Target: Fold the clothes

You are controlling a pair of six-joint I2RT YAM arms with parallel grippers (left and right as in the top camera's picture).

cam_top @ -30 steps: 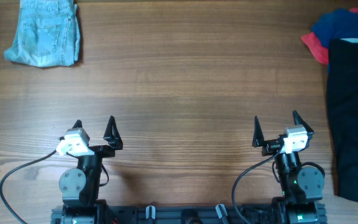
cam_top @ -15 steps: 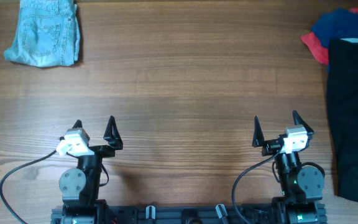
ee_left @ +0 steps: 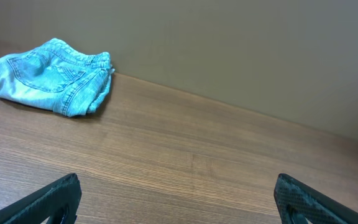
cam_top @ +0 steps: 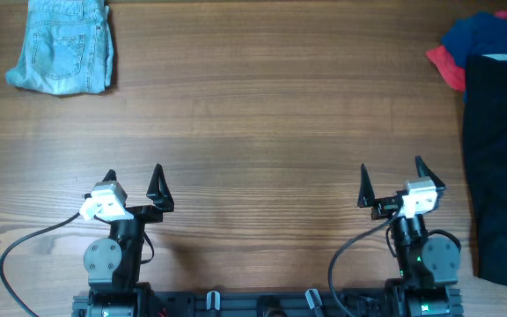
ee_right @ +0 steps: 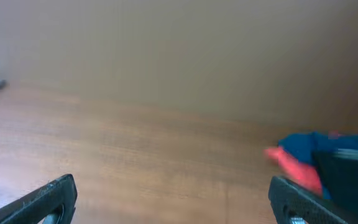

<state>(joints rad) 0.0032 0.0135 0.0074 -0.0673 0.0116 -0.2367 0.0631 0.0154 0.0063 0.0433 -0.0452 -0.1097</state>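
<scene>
You are viewing folded light blue denim shorts (cam_top: pixel 62 48) lying at the wooden table's (cam_top: pixel 262 114) far left corner. A plain black garment (cam_top: pixel 503 158), dark blue garment (cam_top: pixel 487 35) and red garment (cam_top: pixel 445 63) are lying at its right edge. Your left gripper (cam_top: pixel 134 172) and right gripper (cam_top: pixel 391 165) are sitting by the near edge, jaws apart, empty.

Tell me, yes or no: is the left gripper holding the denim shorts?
No, the left gripper stands open and empty, while the denim shorts lie well apart from it, untouched.
</scene>
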